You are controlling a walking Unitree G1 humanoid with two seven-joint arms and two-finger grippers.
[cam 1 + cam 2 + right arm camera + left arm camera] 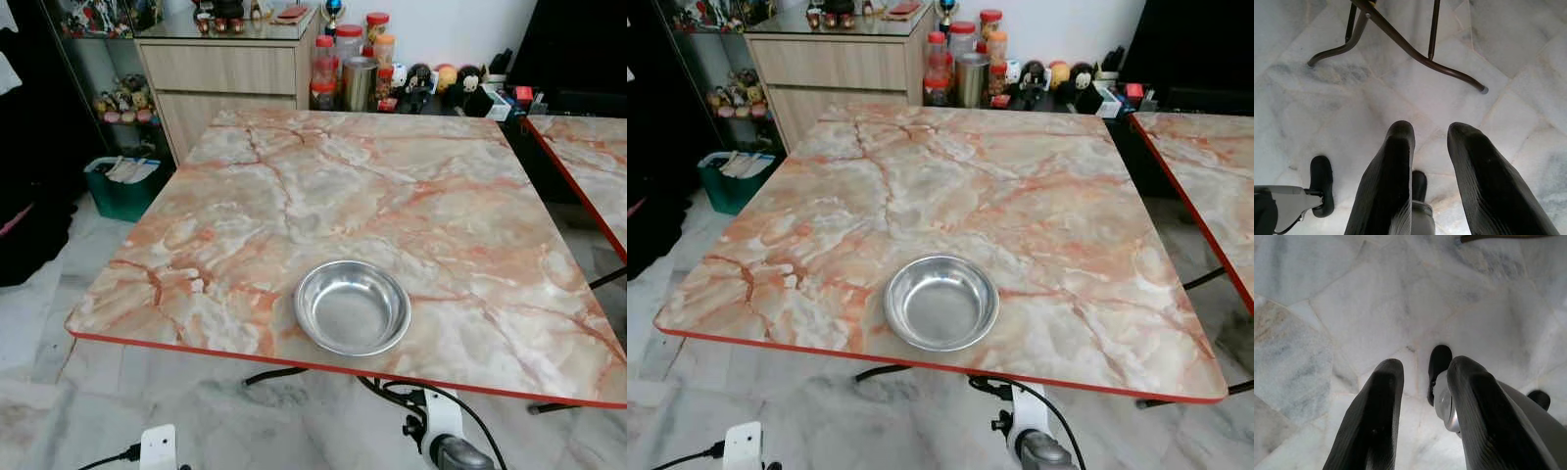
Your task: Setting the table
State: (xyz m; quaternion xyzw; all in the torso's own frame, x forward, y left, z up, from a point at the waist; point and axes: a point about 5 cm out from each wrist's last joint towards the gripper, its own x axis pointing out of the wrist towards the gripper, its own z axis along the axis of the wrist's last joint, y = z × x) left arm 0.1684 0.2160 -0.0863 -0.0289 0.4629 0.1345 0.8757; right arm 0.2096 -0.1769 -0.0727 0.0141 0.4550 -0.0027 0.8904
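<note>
The left gripper (pixel 1420 401) hung low over the pale marble floor (pixel 1352 308), its two black fingers parted and holding nothing. The right gripper (pixel 1430 161) hung the same way, fingers apart and empty, above the floor near the bench's dark metal leg (pixel 1400 44).

Both were below the near red edge of the orange-veined marble-patterned bench (pixel 392 196). The round, shallow stainless-steel bowl (pixel 353 306) sat empty on top, close to that near edge, up and forward from both grippers. It lay slightly toward the right arm (pixel 443 431), which I judged the nearer one.

Nothing else stood on the bench near the bowl. Red-lidded jars (pixel 328 59) and small figurines (pixel 441 78) were well apart beyond the far edge, beside a wooden cabinet (pixel 225 69).
</note>
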